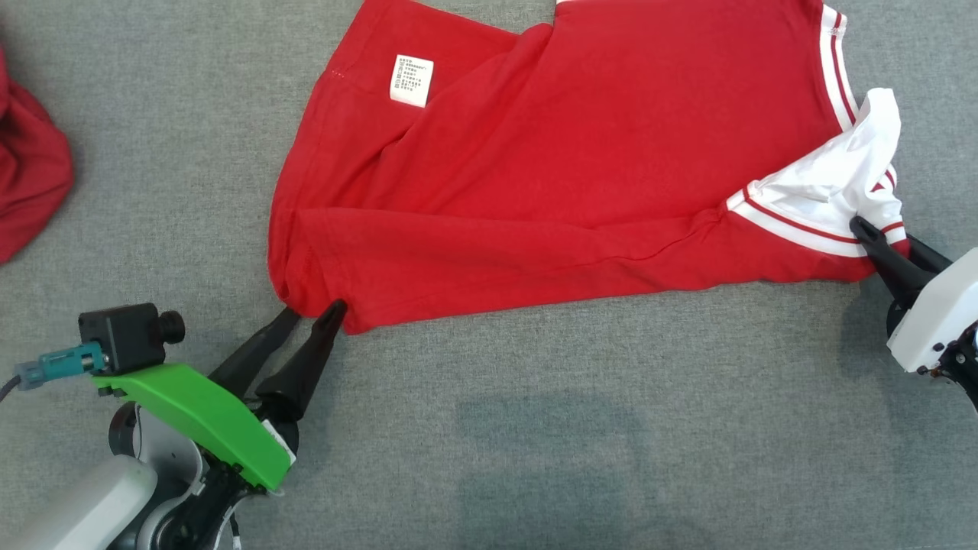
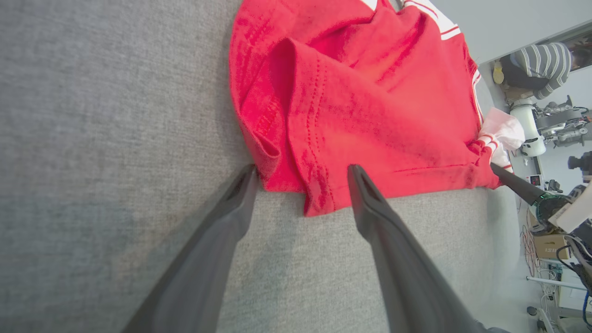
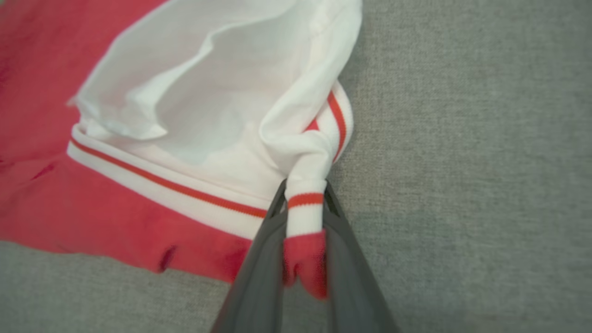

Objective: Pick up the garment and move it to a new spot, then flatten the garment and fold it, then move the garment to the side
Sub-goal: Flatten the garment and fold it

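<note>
The garment [image 1: 550, 153] lies spread on the grey surface, red with a small white label [image 1: 411, 80] and white striped trim [image 1: 795, 225] at its right end. My left gripper [image 1: 313, 311] is open at the lower-left corner, fingertips touching the hem. In the left wrist view that corner of the garment [image 2: 319, 199] lies loose between the spread fingers [image 2: 370, 212] of the left gripper [image 2: 301, 169]. My right gripper [image 1: 863, 229] is shut on the bunched striped trim. The right wrist view shows the right gripper [image 3: 303, 199] pinching that trim [image 3: 304, 217], with white lining [image 3: 208, 92] puffed up beyond.
Another red cloth [image 1: 27, 168] sits at the left edge of the grey surface [image 1: 535, 428]. Past the surface's far side, the left wrist view shows a person in a striped top [image 2: 539, 62], lab gear and a cardboard box [image 2: 550, 247].
</note>
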Robot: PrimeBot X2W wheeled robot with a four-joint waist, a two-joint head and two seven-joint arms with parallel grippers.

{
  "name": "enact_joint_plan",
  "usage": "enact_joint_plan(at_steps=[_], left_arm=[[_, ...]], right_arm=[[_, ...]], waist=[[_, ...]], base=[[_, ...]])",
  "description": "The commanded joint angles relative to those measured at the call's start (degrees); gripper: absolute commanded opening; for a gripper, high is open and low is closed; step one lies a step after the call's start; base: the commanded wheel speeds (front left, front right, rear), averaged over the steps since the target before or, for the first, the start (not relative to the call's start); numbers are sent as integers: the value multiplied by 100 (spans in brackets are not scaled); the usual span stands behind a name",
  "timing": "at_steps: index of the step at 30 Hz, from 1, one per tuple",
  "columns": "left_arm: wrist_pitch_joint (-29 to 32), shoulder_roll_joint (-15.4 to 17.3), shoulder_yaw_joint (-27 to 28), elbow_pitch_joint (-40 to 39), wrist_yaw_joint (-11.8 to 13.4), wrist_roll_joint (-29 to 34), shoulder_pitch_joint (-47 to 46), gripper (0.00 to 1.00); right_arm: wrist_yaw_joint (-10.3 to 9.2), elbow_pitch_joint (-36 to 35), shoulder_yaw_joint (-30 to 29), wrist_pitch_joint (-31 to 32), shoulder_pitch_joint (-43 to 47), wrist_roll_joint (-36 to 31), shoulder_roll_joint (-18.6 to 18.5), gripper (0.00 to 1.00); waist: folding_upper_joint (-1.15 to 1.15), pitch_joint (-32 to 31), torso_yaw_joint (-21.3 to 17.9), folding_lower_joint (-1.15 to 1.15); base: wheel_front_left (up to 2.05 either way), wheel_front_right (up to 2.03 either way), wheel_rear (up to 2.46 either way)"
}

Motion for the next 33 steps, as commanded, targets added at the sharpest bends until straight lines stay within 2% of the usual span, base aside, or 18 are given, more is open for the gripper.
enact_joint_plan(at_steps=[1, 10, 11, 12, 13, 14, 15, 16, 19, 20, 26, 33], left_arm=[[99, -45, -67, -64, 44, 54, 8, 100], [347, -353, -268, 336, -18, 18, -225, 100], [361, -372, -279, 367, -36, -4, -230, 100], [383, -390, -291, 394, -46, -13, -226, 100], [409, -410, -328, 438, -71, -11, -205, 94], [430, -422, -348, 458, -87, -25, -182, 80], [456, -423, -380, 468, -106, -28, -159, 58], [473, -423, -398, 470, -128, -35, -136, 45], [502, -439, -452, 444, -214, -28, -110, 6], [500, -458, -456, 427, -246, -42, -106, 0], [475, -466, -433, 436, -337, 20, -197, 0], [416, -397, -338, 357, -390, -4, -232, 0]], right_arm=[[-1, 11, 16, -13, 31, -13, 2, 0], [-1, 110, 194, -72, -116, -65, 19, 0], [-1, 124, 197, -94, -121, -71, 10, 5], [-1, 139, 200, -124, -121, -76, 0, 22], [-1, 164, 199, -177, -105, -83, -14, 47], [-1, 170, 201, -196, -96, -99, -20, 74], [-1, 174, 206, -225, -84, -115, -26, 94], [-1, 174, 207, -254, -75, -121, -27, 100], [-1, 168, 175, -356, -80, -143, -45, 100], [-1, 165, 147, -399, -99, -167, -53, 100], [-1, 43, 12, -645, -273, -329, -82, 100], [-1, -70, -109, -546, -550, -505, -67, 100]], waist=[[36, 38, 16, 0], [36, 69, -68, 0], [36, 64, -81, 0], [36, 57, -91, 0], [36, 44, -108, 0], [36, 37, -116, 0], [36, 28, -122, 0], [36, 25, -127, 0], [36, 27, -133, 0], [36, 29, -130, 0], [36, 21, -127, 0], [36, 24, -84, 0]], base=[[0, 0, 0], [0, 0, 0], [0, 0, 0], [0, 0, 0], [0, 0, 0], [0, 0, 0], [0, 0, 0], [0, 0, 0], [0, 0, 0], [0, 0, 0], [0, 0, 0], [0, 0, 0]])
